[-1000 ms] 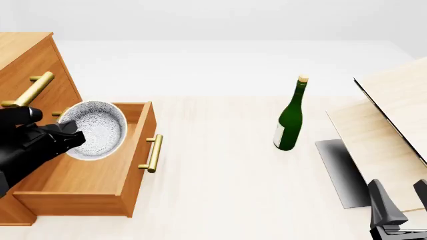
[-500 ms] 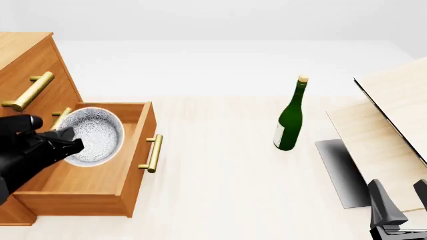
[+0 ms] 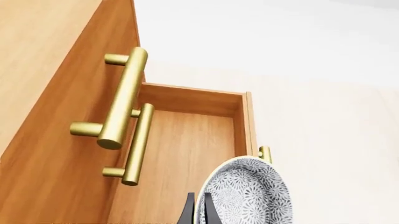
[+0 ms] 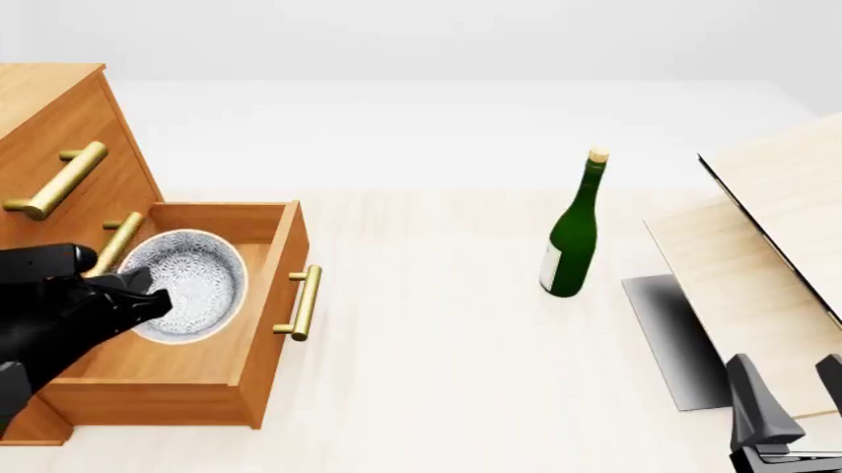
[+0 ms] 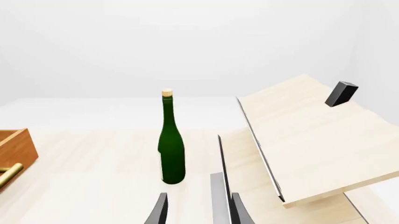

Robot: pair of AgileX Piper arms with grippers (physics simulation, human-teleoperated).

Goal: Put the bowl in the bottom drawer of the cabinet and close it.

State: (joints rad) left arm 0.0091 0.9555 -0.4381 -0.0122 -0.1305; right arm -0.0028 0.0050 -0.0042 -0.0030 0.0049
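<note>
Two end effectors sit nearest the camera. At the near right corner, the right end effector [image 4: 790,414] hovers low over the desk [image 4: 460,374] with its fingers [image 5: 160,210] spread apart and nothing between them. At the near left, the left end effector [image 4: 132,296] pinches the rim of the bowl [image 4: 184,286], its dark fingers [image 3: 188,212] pressed onto the bowl's edge. The bowl is tilted on its side, its patterned inside facing right, and it hangs over the open bottom drawer [image 4: 197,374]; I cannot tell whether it touches the drawer floor. The drawer is pulled well out toward the right from the cabinet [image 4: 53,118], its brass handle [image 4: 303,304] on the right-facing front. Above it, the two upper drawers are pushed in, their brass bars [image 4: 59,179] sticking out.

Farther off, in the middle of the desk, a green bottle [image 4: 573,232] stands upright, well apart from the drawer. To its right, pale wood boards [image 4: 770,246] lean at an angle over a grey plate [image 4: 671,335], with a small dark block [image 5: 341,93] on the upper board.
</note>
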